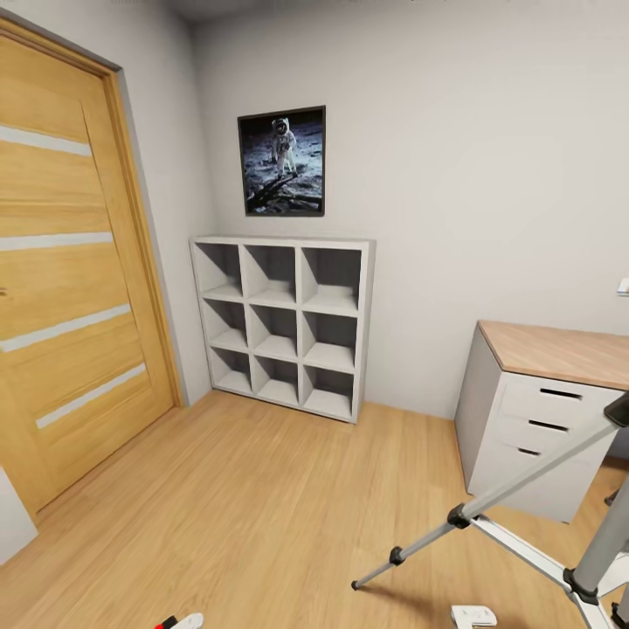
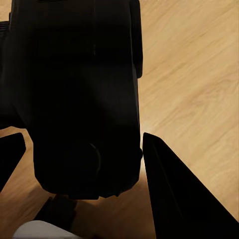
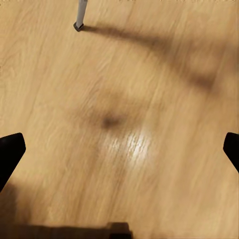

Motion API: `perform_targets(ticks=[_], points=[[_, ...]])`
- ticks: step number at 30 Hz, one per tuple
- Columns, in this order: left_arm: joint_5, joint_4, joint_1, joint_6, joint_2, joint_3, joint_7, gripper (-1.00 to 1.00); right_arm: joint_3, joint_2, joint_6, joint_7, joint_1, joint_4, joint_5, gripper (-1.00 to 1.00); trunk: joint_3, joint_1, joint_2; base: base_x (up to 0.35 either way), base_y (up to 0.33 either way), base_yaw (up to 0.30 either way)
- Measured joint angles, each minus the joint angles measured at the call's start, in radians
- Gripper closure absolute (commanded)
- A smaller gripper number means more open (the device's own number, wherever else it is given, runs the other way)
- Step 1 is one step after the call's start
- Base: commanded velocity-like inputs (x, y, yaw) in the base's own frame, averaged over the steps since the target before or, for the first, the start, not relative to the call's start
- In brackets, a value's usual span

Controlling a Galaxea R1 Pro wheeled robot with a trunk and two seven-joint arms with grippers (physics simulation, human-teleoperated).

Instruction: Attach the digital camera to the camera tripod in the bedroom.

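Camera (image 2: 84, 99) sits between the fingers of our left claw (image 2: 82, 149), black body filling the gap; the claw is pinching it above the wood floor (image 2: 199, 59). Our right claw (image 3: 119, 149) is spread wide over bare floor, one tripod foot (image 3: 78, 25) ahead of it. From the head view we note the tripod (image 1: 489, 511) standing on the floor beside the counter (image 1: 559, 349), with the white cube shelf (image 1: 284, 323) against the far wall.

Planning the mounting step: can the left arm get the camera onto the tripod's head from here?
Probably not yet: the left pincer grips the digital camera, but the camera tripod shows legs alone; its head lies beyond the frame.
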Motion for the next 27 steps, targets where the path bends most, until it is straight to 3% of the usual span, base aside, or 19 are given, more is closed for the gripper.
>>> perform_targets(ticks=[19, 25, 27], points=[[0.002, 0.009, 0.0, 0.0, 0.003, 0.001, 0.002, 1.0, 0.001, 0.0, -0.084, 0.001, 0.0, 0.01, -0.002, -1.0, 0.06, -0.073, 0.133, 0.0, 0.0, 0.0], [0.004, 0.056, 0.0, 0.0, 0.015, 0.001, 0.003, 1.0, 0.002, -0.008, -0.119, 0.001, 0.0, 0.128, 0.0, -1.0, 0.078, -0.096, 0.175, 0.0, 0.0, 0.0], [0.006, 0.066, 0.007, 0.003, 0.014, 0.003, 0.002, 1.0, 0.003, -0.009, -0.171, -0.002, 0.005, 0.228, 0.004, -1.0, 0.084, -0.104, 0.189, 0.0, 0.0, 0.0]])
